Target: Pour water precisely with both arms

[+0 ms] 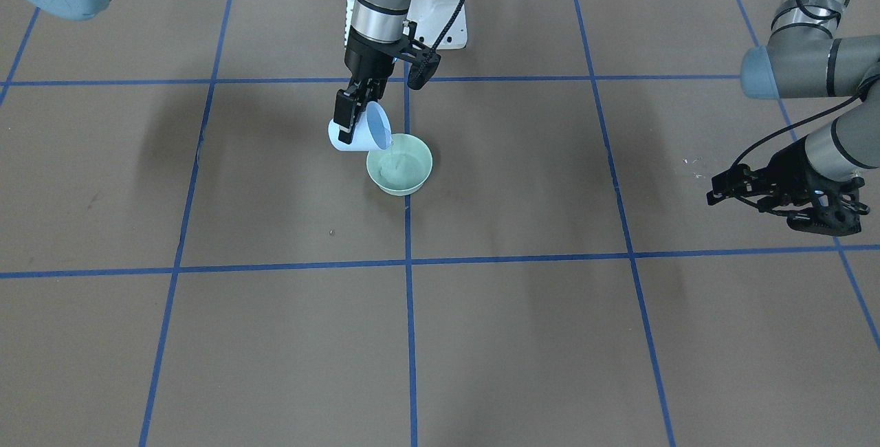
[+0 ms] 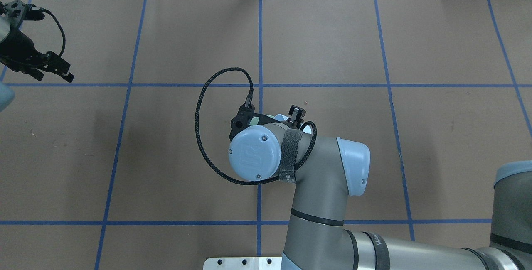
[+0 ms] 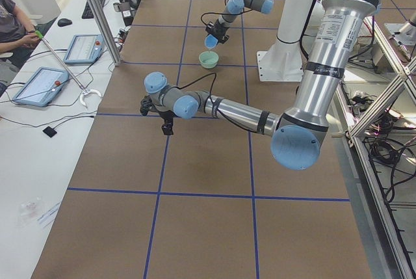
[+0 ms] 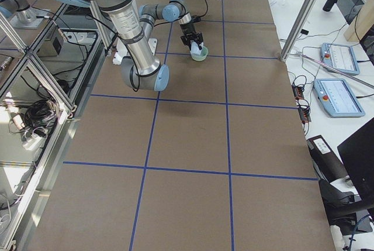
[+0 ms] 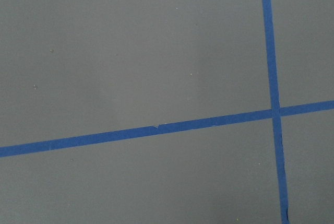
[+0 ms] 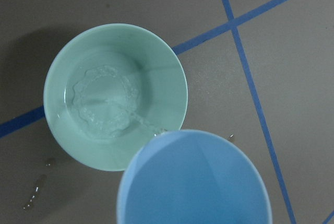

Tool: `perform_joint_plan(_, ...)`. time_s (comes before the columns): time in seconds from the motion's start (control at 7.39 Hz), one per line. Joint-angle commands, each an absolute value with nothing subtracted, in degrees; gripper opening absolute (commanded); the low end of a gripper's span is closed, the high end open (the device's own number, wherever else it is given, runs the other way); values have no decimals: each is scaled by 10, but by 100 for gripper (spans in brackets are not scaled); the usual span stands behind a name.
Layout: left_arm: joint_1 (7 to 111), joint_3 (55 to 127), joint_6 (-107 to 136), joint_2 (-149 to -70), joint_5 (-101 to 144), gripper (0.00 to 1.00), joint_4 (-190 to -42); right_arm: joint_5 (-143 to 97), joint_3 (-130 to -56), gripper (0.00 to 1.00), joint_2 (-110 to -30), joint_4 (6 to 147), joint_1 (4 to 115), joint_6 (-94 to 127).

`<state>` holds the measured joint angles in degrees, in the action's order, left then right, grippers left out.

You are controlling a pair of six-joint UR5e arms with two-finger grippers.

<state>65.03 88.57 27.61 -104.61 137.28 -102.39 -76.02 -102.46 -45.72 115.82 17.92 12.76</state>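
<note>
Cup, clamped in the right gripper, lay tilted with its lip just over the rim of the bowl, water trickling in (left gripper well apart, jaws wide open).

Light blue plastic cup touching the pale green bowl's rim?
Cannot tell. In the right wrist view the light blue plastic cup overlaps the rim of the pale green bowl; the front-facing view shows no clear gap or contact.
</note>
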Motion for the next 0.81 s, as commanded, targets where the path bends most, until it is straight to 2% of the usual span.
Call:
perform_joint_plan(0.0,650,886,276,-1046,1373,99,-1024,-760,-1014,6,-447,1179,179,118)
perform_joint_plan(0.68,650,884,276,-1046,1373,99,-1024,-759,-987,6,-428,1195,179,110)
